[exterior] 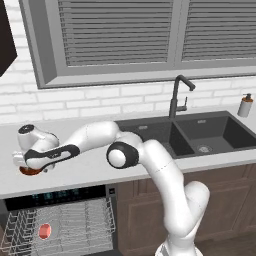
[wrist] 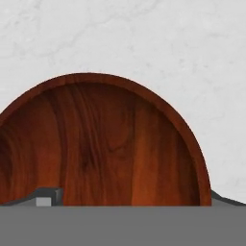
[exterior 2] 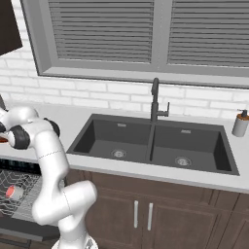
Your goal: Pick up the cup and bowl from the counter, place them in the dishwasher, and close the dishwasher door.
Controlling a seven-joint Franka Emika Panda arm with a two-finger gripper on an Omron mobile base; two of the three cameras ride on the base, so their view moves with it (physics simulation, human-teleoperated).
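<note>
Wood grain, dark red-brown and glossy, is seen across the inside of the bowl (wrist: pixel 103 144), which sits on the pale marbled bench (wrist: pixel 192 57) directly below the end effector (wrist: pixel 129 199). From the left base camera only a sliver of the bowl (exterior: pixel 30 171) is visible under the hand, at about 9 o'clock from the sink (exterior: pixel 200 132), above the open dishwasher (exterior: pixel 60 222). The end effector's fingers (wrist: pixel 48 197) are spread fully apart, one inside the bowl near its left side and the other just outside the rim at 4 o'clock; nothing is gripped yet. The bowl is judged stiff, light and shallow, with a smooth finish that could slip under a weak pinch. It is too wide to be spanned whole, so the rim wall is judged the only sound hold, one finger inside and one outside, as the fingers appear to be set at the right side. A tilt is to be expected once it is lifted by one edge. The cup (exterior: pixel 45 230) already lies on its side in the rack, and the door has not been closed.
</note>
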